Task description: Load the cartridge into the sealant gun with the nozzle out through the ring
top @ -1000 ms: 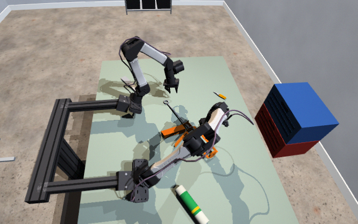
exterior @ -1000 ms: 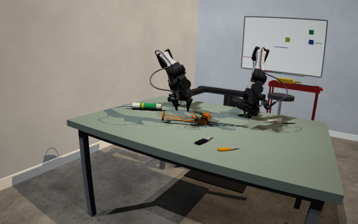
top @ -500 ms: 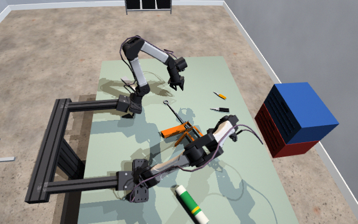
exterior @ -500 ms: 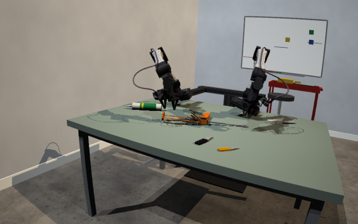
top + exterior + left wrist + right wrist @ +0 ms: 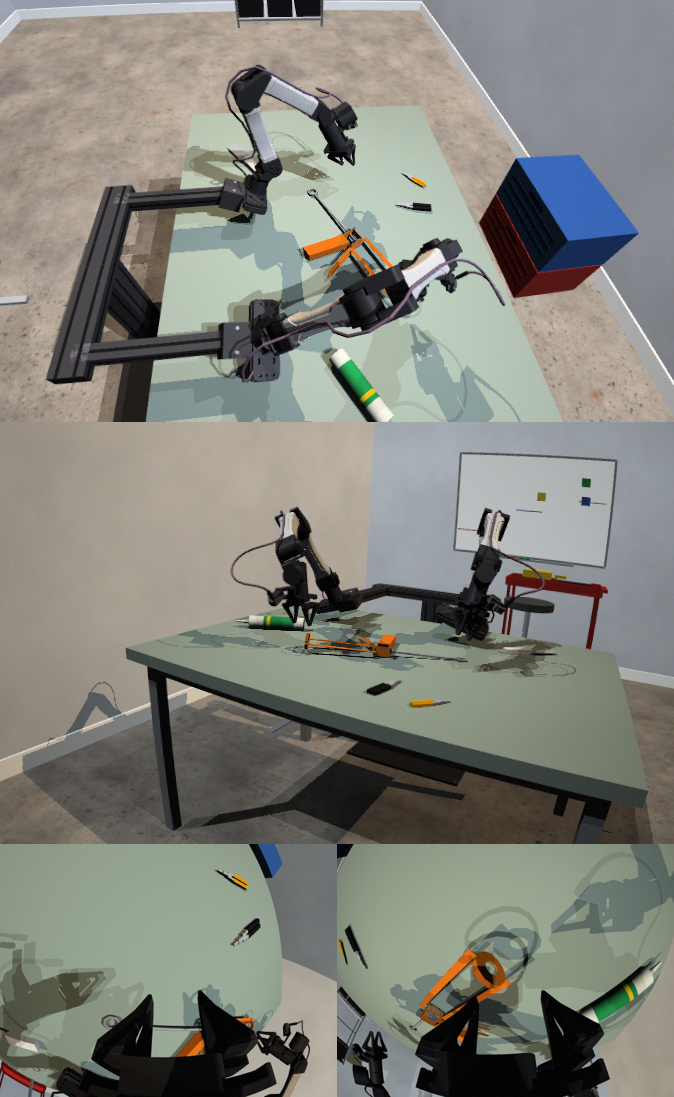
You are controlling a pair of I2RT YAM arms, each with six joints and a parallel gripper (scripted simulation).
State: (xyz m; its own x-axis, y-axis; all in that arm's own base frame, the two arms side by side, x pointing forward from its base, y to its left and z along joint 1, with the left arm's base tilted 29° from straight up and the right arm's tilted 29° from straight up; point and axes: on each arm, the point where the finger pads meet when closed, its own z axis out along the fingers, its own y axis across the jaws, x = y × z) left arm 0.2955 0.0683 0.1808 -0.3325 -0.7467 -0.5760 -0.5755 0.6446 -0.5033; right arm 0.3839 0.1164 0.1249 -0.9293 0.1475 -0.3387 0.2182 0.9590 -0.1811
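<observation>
Cartridge point(image 5: 361, 384) point(image 5: 276, 622) point(image 5: 614, 1005) is not yet held: right gripper point(image 5: 302, 621) point(image 5: 258, 1034) point(image 5: 509, 995) has its fingers parted with nothing between them, above the table. This width probably serves to receive the round body. Beyond the fingers, the cartridge lies on its side, apart from the sealant gun point(image 5: 327, 246) point(image 5: 386, 645) point(image 5: 191, 1044) point(image 5: 446, 978). The plunger rod point(image 5: 327, 210) point(image 5: 430, 656) point(image 5: 176, 1027) point(image 5: 417, 1024) extends far behind the handle, which leaves the cradle free for loading, up to the front ring point(image 5: 307, 643) point(image 5: 502, 971). Left gripper point(image 5: 348, 163) point(image 5: 457, 634) point(image 5: 175, 993) point(image 5: 374, 1031), partly open and empty, waits near the rod's end, perhaps to steady the gun later.

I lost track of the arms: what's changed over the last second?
The right tool moved from over the gun toward the cartridge. The left tool shifted slightly rightward in the top view. Nothing was grasped or released; gun and cartridge stayed put.
</observation>
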